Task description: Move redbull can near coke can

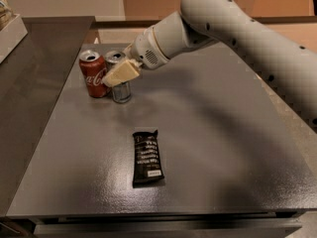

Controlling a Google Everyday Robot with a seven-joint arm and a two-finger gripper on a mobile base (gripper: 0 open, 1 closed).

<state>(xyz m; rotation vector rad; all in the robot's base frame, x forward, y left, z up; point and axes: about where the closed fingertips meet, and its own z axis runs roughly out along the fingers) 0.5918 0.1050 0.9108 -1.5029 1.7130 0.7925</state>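
Under the gripper [121, 74], grey table [223, 133]; coke can [93, 76] just beside it, redbull can [121, 93] directly behind it, upright, close to the coke. Clasped or released: cannot tell. Risk: a sideways withdrawal could topple the slim can.

From where I stand, the gripper [120, 74] sits right across the middle of the redbull can [121, 92]. Only the can's silver top and its lower band show, its label is covered, and I cannot tell whether the gripper actually has hold of it. The coke can [92, 76] stands just beside it, but the gripper hides the spot where the two might touch. The arm [233, 31] runs out past the right edge, so its base is unseen. The white print on the black snack bar [147, 156] is too small to read. A pale box [11, 32] in the top left corner is cut off by the edge.
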